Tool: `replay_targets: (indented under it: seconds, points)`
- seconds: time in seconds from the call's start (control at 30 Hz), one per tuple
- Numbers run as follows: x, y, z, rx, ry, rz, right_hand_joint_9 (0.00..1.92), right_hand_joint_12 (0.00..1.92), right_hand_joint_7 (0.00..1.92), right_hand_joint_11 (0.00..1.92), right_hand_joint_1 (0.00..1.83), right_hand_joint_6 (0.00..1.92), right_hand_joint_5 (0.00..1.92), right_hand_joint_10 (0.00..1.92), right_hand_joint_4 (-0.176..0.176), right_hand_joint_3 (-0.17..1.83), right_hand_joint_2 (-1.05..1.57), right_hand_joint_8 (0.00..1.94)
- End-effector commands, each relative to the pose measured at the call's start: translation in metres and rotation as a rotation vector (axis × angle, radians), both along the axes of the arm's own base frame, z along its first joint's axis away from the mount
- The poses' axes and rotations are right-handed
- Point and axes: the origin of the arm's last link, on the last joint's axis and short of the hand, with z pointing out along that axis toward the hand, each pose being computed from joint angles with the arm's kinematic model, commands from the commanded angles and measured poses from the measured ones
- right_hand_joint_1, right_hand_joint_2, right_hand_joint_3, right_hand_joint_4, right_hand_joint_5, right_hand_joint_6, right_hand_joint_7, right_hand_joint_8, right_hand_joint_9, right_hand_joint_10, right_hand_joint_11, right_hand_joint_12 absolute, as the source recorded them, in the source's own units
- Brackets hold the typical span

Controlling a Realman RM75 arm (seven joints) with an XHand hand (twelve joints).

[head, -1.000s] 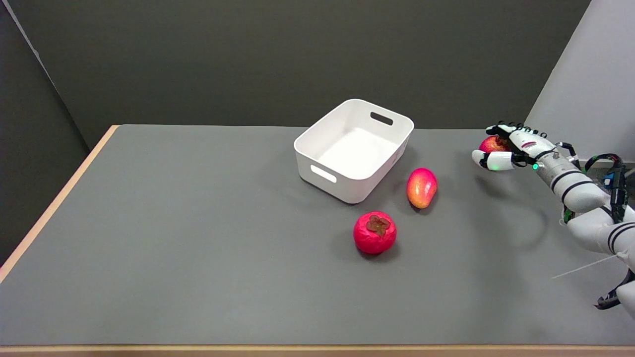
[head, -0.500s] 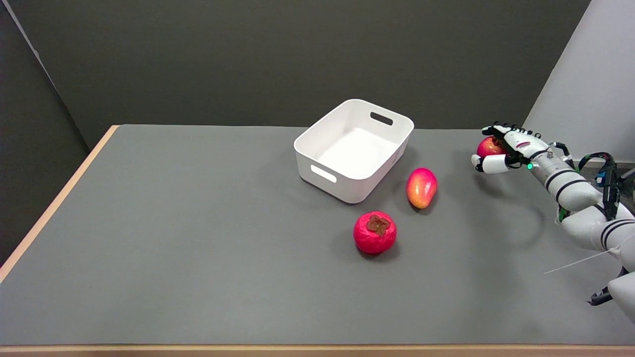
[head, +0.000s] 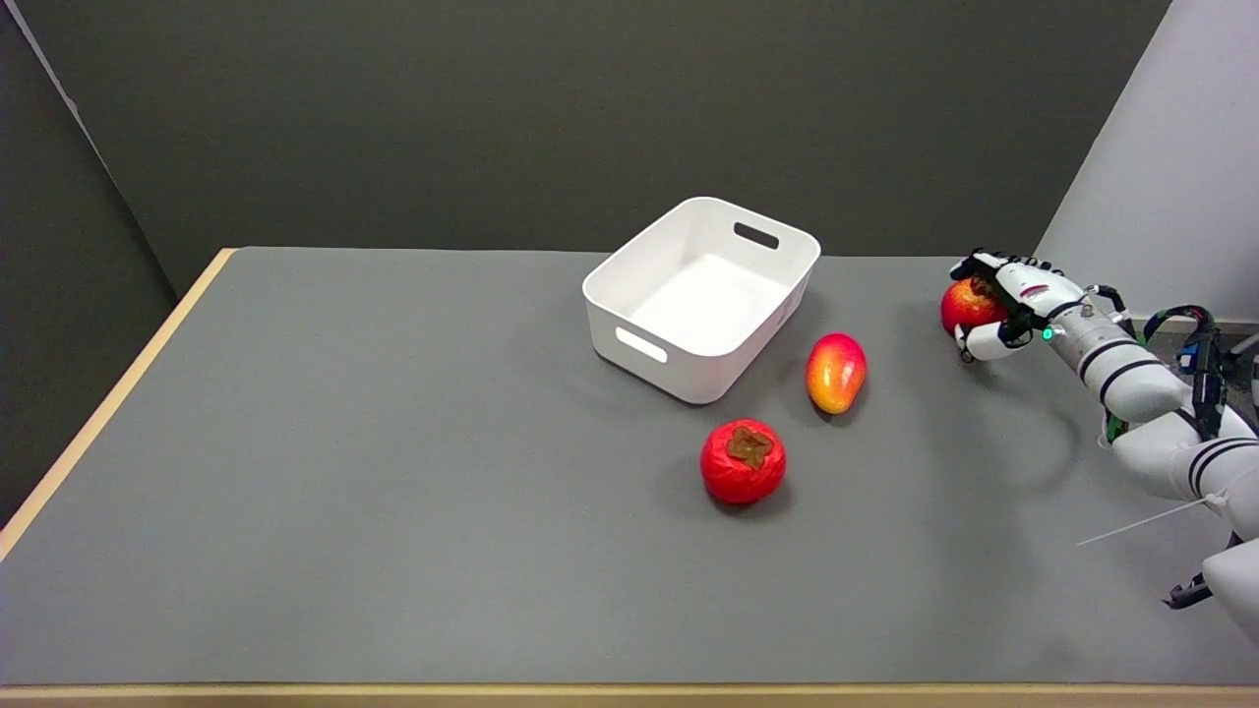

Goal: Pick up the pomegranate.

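Observation:
The pomegranate (head: 966,303), a round red fruit with a yellowish patch, is at the far right of the grey table (head: 393,472). My right hand (head: 1001,300) grips it from the right side. The fingers (head: 979,264) curl over its top and the thumb (head: 984,341) tucks under its near side. The hand covers the fruit's right half, so whether it touches the table cannot be told.
A red-and-yellow mango (head: 836,372) lies right of a white bin (head: 700,295) with nothing in it. A red round fruit with a brown calyx (head: 744,460) sits nearer the front. A pale wall panel (head: 1161,167) stands behind the hand.
The thumb has drawn in from the left and now sits under the pomegranate. The hand has turned a little, so more of the fruit shows. The other fruits and bin have not moved.

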Motion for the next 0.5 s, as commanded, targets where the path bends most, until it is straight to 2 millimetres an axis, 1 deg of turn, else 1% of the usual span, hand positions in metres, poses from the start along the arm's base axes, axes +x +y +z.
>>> replay_targets:
  seconds: [0.03, 0.13, 0.2, 0.23, 0.27, 0.3, 0.4, 0.47, 0.5]
  points:
    - [0.002, 0.006, -0.006, 0.037, -0.011, 0.077, 0.71, 1.92, 0.74, 0.72, 1.12, 1.71, 0.47, 1.25, -0.08, 0.11, 1.28, 1.42]
    - [0.015, 0.006, -0.008, 0.05, -0.036, 0.175, 0.73, 1.91, 0.75, 0.73, 1.13, 1.68, 0.48, 1.31, -0.08, 0.17, 1.25, 1.46]
    - [0.03, 0.006, -0.01, 0.073, -0.044, 0.265, 0.74, 1.92, 0.76, 0.74, 1.13, 1.66, 0.5, 1.32, -0.072, 0.19, 1.23, 1.45]
    - [0.035, 0.005, -0.011, 0.08, -0.045, 0.289, 0.73, 1.91, 0.76, 0.76, 1.21, 1.64, 0.5, 1.42, -0.106, 0.14, 1.23, 1.44]
    - [0.044, 0.005, -0.013, 0.095, -0.045, 0.329, 0.72, 1.91, 0.75, 0.78, 1.3, 1.61, 0.5, 1.52, -0.142, 0.08, 1.24, 1.42]
    - [0.055, 0.004, -0.016, 0.117, -0.039, 0.37, 0.72, 1.91, 0.75, 0.78, 1.33, 1.59, 0.5, 1.55, -0.156, 0.07, 1.24, 1.41]
    - [0.072, 0.004, -0.021, 0.151, -0.025, 0.428, 0.72, 1.92, 0.76, 0.78, 1.33, 1.57, 0.51, 1.55, -0.159, 0.09, 1.22, 1.4]
    - [0.093, 0.002, -0.032, 0.207, -0.004, 0.494, 0.73, 1.92, 0.77, 0.77, 1.33, 1.56, 0.52, 1.55, -0.162, 0.11, 1.21, 1.39]
    - [0.099, 0.002, -0.034, 0.219, 0.003, 0.512, 0.73, 1.92, 0.77, 0.77, 1.33, 1.56, 0.52, 1.55, -0.162, 0.12, 1.2, 1.39]
